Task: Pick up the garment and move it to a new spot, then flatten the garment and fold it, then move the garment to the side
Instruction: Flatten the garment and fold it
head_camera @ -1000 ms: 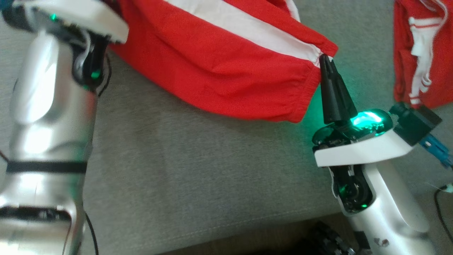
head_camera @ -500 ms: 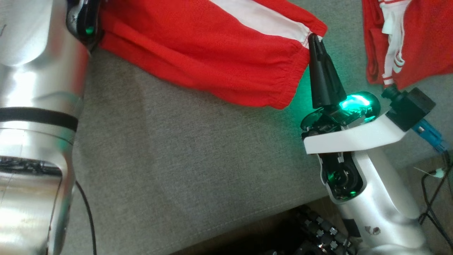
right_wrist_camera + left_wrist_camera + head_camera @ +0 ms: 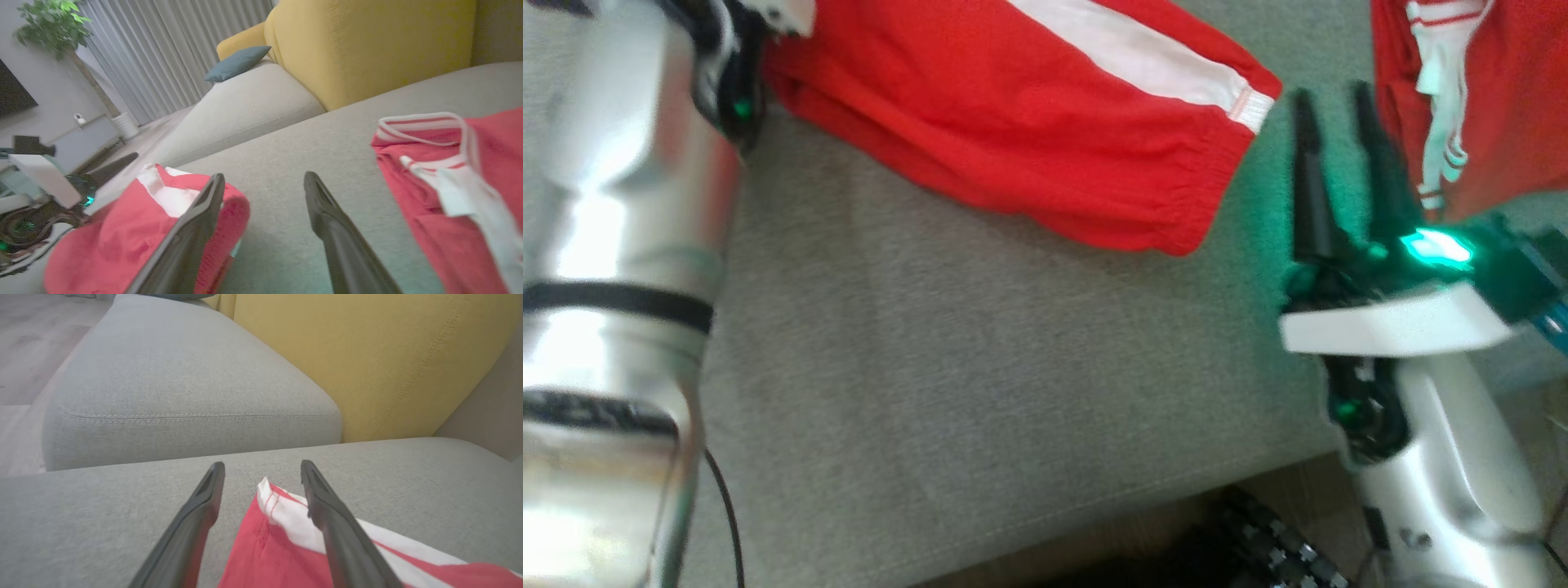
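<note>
Head view: left end effector (image 3: 261, 467), right end effector (image 3: 1331, 91) agape, empty; second garment (image 3: 1503, 106) rightward.

There were two garments (image 3: 1013, 139) (image 3: 1511, 122) (both red), two grippers (image 3: 1331, 91) (image 3: 262, 464), one pillow (image 3: 238, 62) and one plant (image 3: 49, 24).

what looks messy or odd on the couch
Nothing spilled or damaged. On the grey cushion, the red garment at far right lies folded, its white drawstring loose on top.

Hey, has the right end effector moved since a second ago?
Yes. The right end effector has let go of the red garment's cuff and shifted right, toward the other red garment.
</note>
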